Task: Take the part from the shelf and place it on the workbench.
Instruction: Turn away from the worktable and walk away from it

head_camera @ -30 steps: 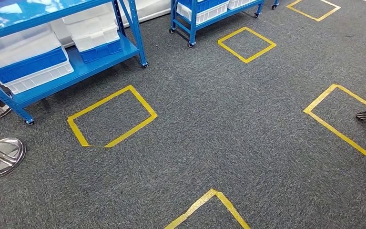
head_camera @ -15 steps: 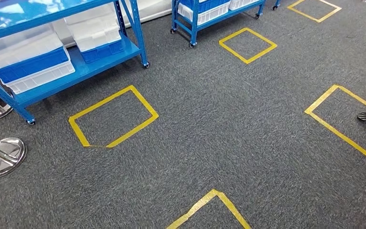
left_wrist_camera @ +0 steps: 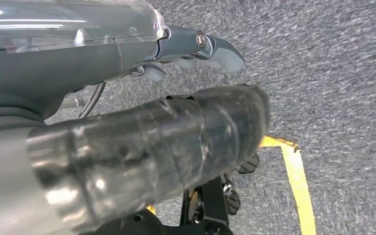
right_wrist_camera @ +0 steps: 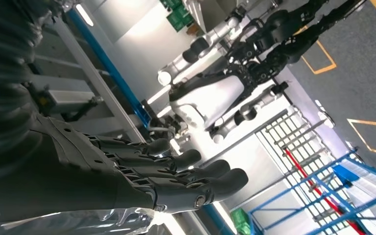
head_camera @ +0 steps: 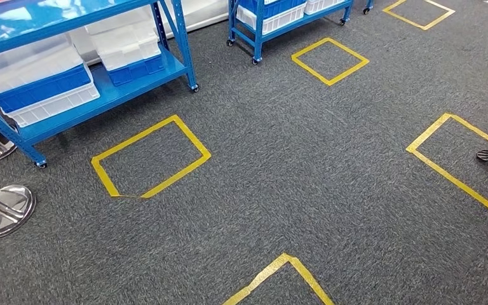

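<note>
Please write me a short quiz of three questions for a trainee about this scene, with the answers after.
1. True or false: the right hand holds a part.
2. What stands on the lower level of the blue shelf?
   A. cardboard boxes
   B. white and blue bins
   C. paint cans
3. Fill in: the squares on the grey carpet are marked with ____ tape.

Key:
1. False; its fingers are stretched out with nothing between them.
2. B, the bins.
3. Yellow.
</note>
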Tool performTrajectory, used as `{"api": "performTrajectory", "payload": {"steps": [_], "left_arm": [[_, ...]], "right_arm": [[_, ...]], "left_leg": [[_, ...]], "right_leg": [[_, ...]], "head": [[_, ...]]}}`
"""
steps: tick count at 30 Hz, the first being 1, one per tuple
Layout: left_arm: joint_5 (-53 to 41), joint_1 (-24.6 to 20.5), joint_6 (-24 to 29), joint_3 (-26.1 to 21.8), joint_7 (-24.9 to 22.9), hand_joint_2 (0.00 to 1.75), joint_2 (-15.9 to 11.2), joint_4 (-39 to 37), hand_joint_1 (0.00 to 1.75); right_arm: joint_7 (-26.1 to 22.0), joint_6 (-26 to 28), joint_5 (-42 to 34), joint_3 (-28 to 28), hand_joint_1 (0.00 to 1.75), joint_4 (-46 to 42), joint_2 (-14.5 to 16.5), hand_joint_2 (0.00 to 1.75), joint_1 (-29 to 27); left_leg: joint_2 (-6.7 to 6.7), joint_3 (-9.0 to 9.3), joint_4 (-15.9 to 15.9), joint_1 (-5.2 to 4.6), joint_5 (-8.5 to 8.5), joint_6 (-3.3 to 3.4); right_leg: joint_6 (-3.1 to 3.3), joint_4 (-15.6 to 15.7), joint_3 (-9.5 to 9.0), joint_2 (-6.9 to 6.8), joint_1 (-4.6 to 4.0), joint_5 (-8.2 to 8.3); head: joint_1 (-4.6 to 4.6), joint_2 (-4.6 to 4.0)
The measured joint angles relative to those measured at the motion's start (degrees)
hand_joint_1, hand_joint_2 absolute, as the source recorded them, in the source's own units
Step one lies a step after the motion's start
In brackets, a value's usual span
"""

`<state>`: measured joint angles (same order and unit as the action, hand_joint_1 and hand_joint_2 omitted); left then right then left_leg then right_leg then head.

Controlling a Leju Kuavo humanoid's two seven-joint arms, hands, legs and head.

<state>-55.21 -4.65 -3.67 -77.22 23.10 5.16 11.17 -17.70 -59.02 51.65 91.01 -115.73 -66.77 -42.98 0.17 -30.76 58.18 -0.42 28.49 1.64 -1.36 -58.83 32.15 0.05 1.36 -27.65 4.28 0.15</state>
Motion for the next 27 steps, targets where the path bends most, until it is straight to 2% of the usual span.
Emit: {"api": "performTrajectory", "payload": {"steps": [2, 3, 5, 7, 8, 9, 10, 11, 13, 15, 18, 20, 22, 23, 24, 25, 27], "left_arm": [[0.00, -0.06, 0.00, 0.01, 0.00, 0.00, 0.01, 0.00, 0.00], [0.00, -0.05, 0.00, 0.00, 0.00, 0.00, 0.01, 0.00, 0.00], [0.00, -0.01, 0.00, 0.01, 0.00, 0.00, 0.02, 0.00, 0.00], [0.00, 0.00, 0.00, 0.00, 0.00, 0.00, 0.02, 0.00, 0.00], [0.00, 0.00, 0.00, 0.01, 0.00, 0.00, 0.02, 0.00, 0.00], [0.00, 0.01, 0.00, 0.01, -0.01, 0.00, 0.02, 0.00, 0.00], [0.00, 0.01, 0.00, 0.01, -0.01, 0.00, 0.02, 0.00, 0.00], [0.00, 0.01, 0.00, 0.02, -0.01, 0.00, 0.02, 0.00, 0.00], [0.00, 0.00, 0.00, 0.02, -0.01, 0.00, 0.02, 0.00, 0.00], [0.00, -0.03, 0.00, 0.02, -0.01, 0.00, 0.02, 0.00, 0.00], [-0.01, -0.05, 0.00, 0.01, -0.01, 0.00, 0.04, 0.00, 0.00], [-0.01, -0.05, 0.00, 0.01, -0.01, 0.00, 0.06, 0.00, 0.00], [0.00, -0.03, 0.00, 0.00, 0.00, 0.00, 0.03, 0.00, 0.00], [0.00, 0.00, 0.00, -0.01, -0.01, 0.00, 0.02, 0.00, 0.00], [0.00, 0.05, 0.00, 0.00, -0.01, 0.00, 0.03, 0.00, 0.00], [0.00, 0.08, 0.00, 0.00, -0.02, 0.00, 0.03, 0.00, 0.00], [0.00, 0.11, 0.00, 0.00, -0.01, 0.00, 0.00, 0.00, 0.00]], "right_arm": [[0.01, 0.01, 0.00, 0.02, 0.00, 0.01, -0.01, 1.75, 0.00], [0.01, 0.01, 0.01, 0.03, 0.00, 0.02, 0.00, 1.75, 0.01], [0.01, 0.00, 0.01, 0.03, 0.00, 0.01, 0.03, 1.75, 0.03], [0.00, -0.02, 0.01, 0.00, 0.00, 0.00, 0.07, 1.75, 0.01], [0.00, -0.03, 0.00, -0.02, 0.00, 0.01, 0.10, 1.75, 0.00], [0.00, -0.04, 0.00, -0.03, 0.00, 0.01, 0.13, 1.75, 0.00], [0.00, -0.04, 0.00, -0.03, 0.00, 0.02, 0.14, 1.75, 0.01], [0.00, -0.03, 0.00, -0.03, 0.00, 0.02, 0.14, 1.75, 0.01], [0.00, -0.03, 0.00, -0.03, 0.00, 0.01, 0.14, 1.75, 0.02], [0.01, -0.02, 0.01, -0.03, 0.00, 0.01, 0.13, 1.75, 0.00], [0.01, -0.01, 0.01, -0.01, 0.00, 0.03, 0.09, 1.75, 0.00], [0.01, 0.00, 0.01, 0.00, 0.00, 0.01, 0.05, 1.75, 0.00], [0.01, 0.00, 0.01, 0.00, 0.00, 0.00, 0.04, 1.75, 0.00], [0.00, 0.01, 0.00, 0.00, 0.00, 0.00, 0.04, 1.75, 0.00], [0.00, 0.01, 0.00, -0.01, 0.00, 0.00, 0.04, 1.75, 0.00], [0.00, 0.01, 0.00, -0.01, 0.00, 0.00, 0.04, 1.75, 0.00], [0.00, 0.01, 0.00, -0.02, 0.00, 0.00, 0.04, 1.75, 0.00]], "left_leg": [[0.03, 0.16, -0.55, 0.08, -0.44, 0.63], [0.10, 0.31, -0.96, 0.16, -0.71, 1.04], [0.22, 0.48, -1.54, 0.31, -1.12, 1.63], [0.25, 0.35, -1.52, 0.20, -1.14, 1.76], [0.25, 0.32, -1.45, 0.14, -1.11, 1.79], [0.23, 0.33, -1.34, 0.11, -1.03, 1.79], [0.21, 0.39, -1.19, 0.10, -0.90, 1.76], [0.19, 0.47, -0.99, 0.11, -0.71, 1.67], [0.13, 0.41, -0.45, -0.08, -0.29, 1.27], [0.08, 0.23, -0.12, -0.29, -0.10, 0.82], [0.03, -0.07, 0.69, -0.30, 0.71, 0.10], [-0.01, -2.12, 5.34, -0.14, 3.71, -0.45], [-0.03, -5.80, 13.19, 0.03, 7.36, -0.71], [-0.03, -7.16, 15.98, 0.06, 8.10, -0.75], [-0.03, -7.60, 16.77, 0.07, 7.69, -0.72], [-0.03, -6.85, 15.06, 0.07, 6.10, -0.59], [-0.03, -3.21, 7.18, -0.02, 1.86, 0.04]], "right_leg": [[-0.64, 0.02, -0.01, 0.00, 0.18, -0.03], [-0.89, -0.72, 0.27, 0.01, 0.25, -0.67], [-1.27, -5.39, 2.34, 0.00, 0.36, -3.70], [-1.62, -12.45, 5.75, 0.00, 0.42, -6.95], [-1.74, -14.60, 6.81, -0.01, 0.47, -7.35], [-1.79, -14.68, 6.88, -0.02, 0.49, -6.59], [-1.79, -12.53, 5.85, -0.03, 0.51, -4.84], [-1.76, -8.72, 4.00, -0.03, 0.53, -2.69], [-1.42, -2.30, 0.95, 0.05, 0.35, -0.32], [-0.89, -0.61, 0.35, 0.14, 0.04, -0.30], [0.07, -0.33, 0.39, 0.08, 0.33, -0.03], [0.69, -0.09, 0.35, 0.01, 0.50, 0.12], [0.94, -0.10, 0.46, -0.02, 0.37, 0.13], [0.95, -0.11, 0.47, -0.03, 0.32, 0.12], [0.96, -0.12, 0.43, -0.03, 0.29, 0.10], [0.97, -0.13, 0.33, -0.02, 0.25, 0.07], [0.92, -0.14, 0.08, 0.00, 0.13, -0.04]], "head": [[-0.01, -0.01], [-0.02, 0.00], [-0.06, 0.00], [-0.05, 0.01], [-0.05, 0.00], [-0.04, 0.00], [-0.04, 0.00], [-0.05, 0.00], [-0.03, 0.00], [-0.01, 0.00], [0.00, 0.01], [0.02, 0.01], [0.03, 0.01], [0.03, 0.01], [0.03, 0.01], [0.03, 0.01], [0.02, 0.00]]}}
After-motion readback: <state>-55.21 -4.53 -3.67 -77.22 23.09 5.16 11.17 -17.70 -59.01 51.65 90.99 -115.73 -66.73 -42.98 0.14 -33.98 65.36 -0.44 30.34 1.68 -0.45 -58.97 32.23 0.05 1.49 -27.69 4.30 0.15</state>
